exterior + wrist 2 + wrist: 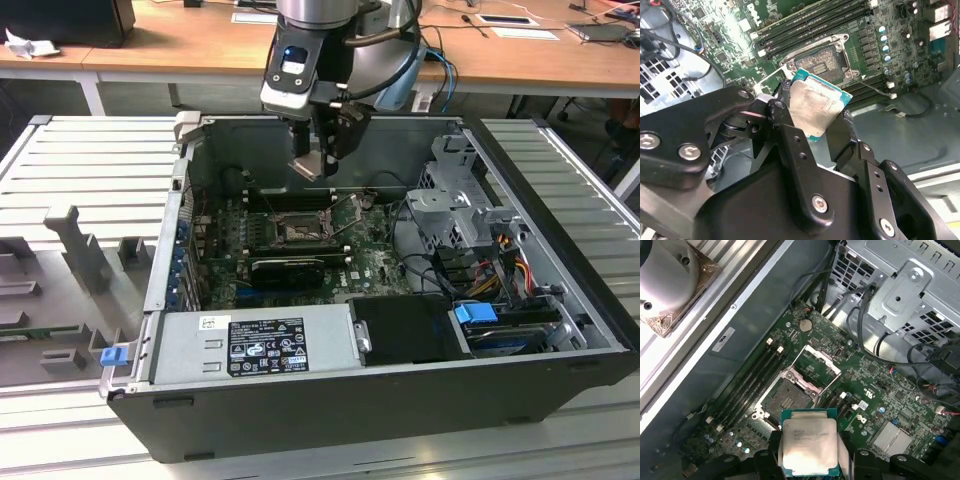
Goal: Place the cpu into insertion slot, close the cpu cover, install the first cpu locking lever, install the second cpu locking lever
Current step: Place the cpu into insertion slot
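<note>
End effector (814, 114) pinches the cpu (816, 100) by two opposite edges, with the dull metal face turned to the second wrist camera. The chip looks slightly tilted there. It hangs in the air, clear of the board.

Below it in the first wrist view, the insertion slot (785, 401) lies bare with its dark centre exposed, near the chip. The cpu cover (820, 358) appears swung open beside it.

Farther out are the green motherboard (875, 390), then the open computer case (330, 400) on the ribbed grey worktop (90, 170).

Judgement for the placing step:
- Level the chip first.
- Square its corners to the slot frame.
- Descend straight, with no sideways drag across the pins.
- Keep the grip until the chip sits flat inside the frame.
</note>
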You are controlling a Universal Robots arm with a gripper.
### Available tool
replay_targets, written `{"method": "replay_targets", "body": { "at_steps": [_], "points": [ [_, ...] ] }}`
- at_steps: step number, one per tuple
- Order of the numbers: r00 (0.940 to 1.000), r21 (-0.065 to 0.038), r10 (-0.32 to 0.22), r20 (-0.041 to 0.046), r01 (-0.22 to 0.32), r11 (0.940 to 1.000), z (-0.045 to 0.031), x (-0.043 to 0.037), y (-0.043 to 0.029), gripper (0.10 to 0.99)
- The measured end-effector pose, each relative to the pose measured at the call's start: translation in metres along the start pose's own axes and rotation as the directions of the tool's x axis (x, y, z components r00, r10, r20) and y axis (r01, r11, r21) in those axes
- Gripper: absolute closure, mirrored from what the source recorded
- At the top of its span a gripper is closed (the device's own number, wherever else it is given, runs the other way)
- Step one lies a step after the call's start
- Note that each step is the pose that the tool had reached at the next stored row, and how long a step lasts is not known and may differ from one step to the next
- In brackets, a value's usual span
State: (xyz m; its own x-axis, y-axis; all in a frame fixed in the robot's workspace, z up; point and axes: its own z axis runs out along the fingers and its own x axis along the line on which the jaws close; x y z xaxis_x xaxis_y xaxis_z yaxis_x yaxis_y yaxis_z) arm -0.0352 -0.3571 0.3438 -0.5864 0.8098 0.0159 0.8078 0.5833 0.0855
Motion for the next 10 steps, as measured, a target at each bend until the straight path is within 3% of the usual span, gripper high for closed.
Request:
{"method": "replay_targets", "body": {
  "at_steps": [4, 10],
  "points": [
    [0.9968, -0.002, 0.08, 0.0069, -0.08, 0.9968, 0.0012, 0.0, -0.0001, 0.561],
    [0.9742, -0.006, 0.225, 0.0191, -0.225, 0.9743, 0.0036, -0.0001, -0.0003, 0.561]
  ]
}}
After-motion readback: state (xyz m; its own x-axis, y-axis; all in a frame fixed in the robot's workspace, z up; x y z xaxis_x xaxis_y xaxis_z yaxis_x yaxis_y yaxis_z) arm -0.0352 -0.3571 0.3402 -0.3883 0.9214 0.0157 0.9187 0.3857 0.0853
